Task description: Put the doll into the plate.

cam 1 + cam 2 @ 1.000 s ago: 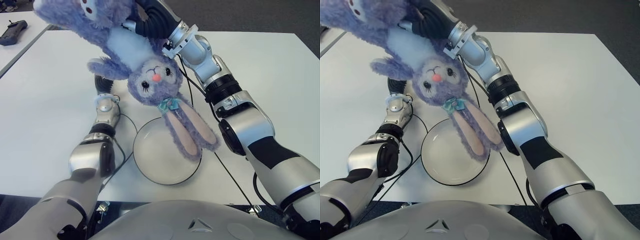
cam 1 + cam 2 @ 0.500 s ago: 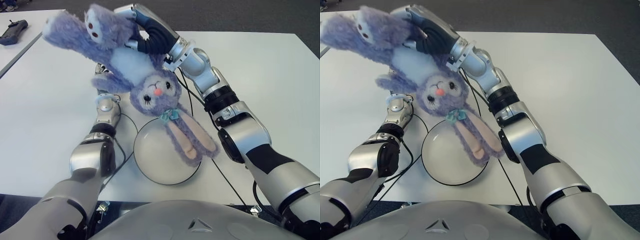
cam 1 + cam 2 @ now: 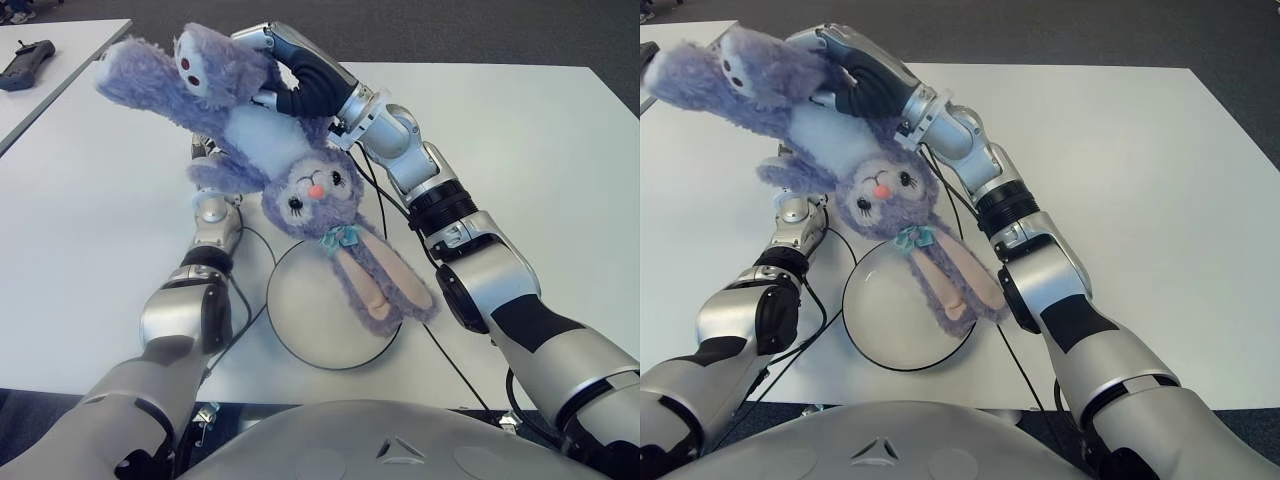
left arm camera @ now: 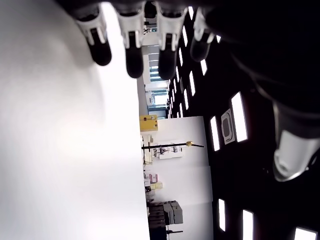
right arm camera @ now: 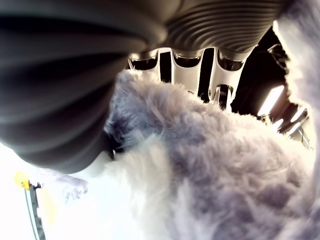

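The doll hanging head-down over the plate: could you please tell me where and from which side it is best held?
Around the torso, as the right hand does now, coming from the robot's right. The doll hangs upside down with its long ears over the plate; the midsection is its narrowest firm part, whereas the ears and legs look floppy. The left hand shows open behind the doll.

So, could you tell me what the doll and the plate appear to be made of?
The doll, held head-down by the right hand above the plate, looks like soft plush: long fuzzy lavender pile, smoother pink ear linings and a small teal fabric bow. The plate seems hard and smooth, white with a thin dark rim; ceramic or plastic, which one I cannot tell. The left hand shows behind the doll, empty.
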### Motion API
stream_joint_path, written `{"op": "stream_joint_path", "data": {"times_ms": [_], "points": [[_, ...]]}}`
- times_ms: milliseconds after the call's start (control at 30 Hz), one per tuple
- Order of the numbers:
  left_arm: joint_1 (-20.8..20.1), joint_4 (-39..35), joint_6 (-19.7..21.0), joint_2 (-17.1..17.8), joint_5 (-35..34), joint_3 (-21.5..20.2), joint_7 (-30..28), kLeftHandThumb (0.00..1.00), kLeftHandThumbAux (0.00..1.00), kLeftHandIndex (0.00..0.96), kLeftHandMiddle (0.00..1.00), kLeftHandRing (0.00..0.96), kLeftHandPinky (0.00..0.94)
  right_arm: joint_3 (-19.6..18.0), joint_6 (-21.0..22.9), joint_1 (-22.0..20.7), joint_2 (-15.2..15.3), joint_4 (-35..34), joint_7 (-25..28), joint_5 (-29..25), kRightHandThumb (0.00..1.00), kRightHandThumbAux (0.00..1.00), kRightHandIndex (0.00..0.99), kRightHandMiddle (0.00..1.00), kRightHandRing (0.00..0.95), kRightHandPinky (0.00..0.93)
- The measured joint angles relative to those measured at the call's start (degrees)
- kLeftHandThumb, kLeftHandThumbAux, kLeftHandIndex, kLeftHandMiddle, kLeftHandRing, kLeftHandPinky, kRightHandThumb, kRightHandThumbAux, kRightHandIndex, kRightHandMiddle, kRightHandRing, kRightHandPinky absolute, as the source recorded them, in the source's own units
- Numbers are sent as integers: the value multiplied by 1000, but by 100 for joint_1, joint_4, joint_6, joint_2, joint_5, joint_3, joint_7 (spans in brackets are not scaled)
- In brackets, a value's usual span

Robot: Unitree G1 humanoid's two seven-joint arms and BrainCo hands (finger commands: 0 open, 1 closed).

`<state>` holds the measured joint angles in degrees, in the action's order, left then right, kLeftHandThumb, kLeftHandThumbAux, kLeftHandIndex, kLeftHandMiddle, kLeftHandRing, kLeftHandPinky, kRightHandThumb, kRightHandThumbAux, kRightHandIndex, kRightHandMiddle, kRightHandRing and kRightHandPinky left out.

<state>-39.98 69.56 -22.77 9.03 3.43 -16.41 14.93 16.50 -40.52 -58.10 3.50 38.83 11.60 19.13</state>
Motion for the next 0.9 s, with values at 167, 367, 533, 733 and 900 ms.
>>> {"op": "stream_joint_path", "data": {"times_ms": [167, 367, 533, 733, 900], "points": [[-4, 0, 0, -6, 2, 34, 20, 0, 566, 98, 162, 135, 113, 74, 103, 141, 11, -130, 120, 2, 711, 710, 442, 799, 803, 816], [-6, 0, 0, -8, 3, 101, 60, 0, 564, 97, 164, 138, 114, 112, 283, 395, 73, -300, 254, 33, 710, 712, 442, 786, 790, 796], [-6, 0, 3, -8, 1, 125, 78, 0, 553, 98, 164, 135, 110, 114, 471, 549, 203, -456, 359, 60, 710, 713, 441, 784, 788, 800], [-6, 0, 3, -8, 1, 145, 81, 0, 552, 92, 149, 120, 85, 114, 635, 747, 318, -648, 495, 56, 710, 713, 441, 784, 789, 807], [-6, 0, 3, -9, 0, 160, 83, 0, 559, 80, 131, 110, 101, 117, 754, 906, 371, -794, 630, 45, 711, 712, 441, 787, 792, 812]]}}
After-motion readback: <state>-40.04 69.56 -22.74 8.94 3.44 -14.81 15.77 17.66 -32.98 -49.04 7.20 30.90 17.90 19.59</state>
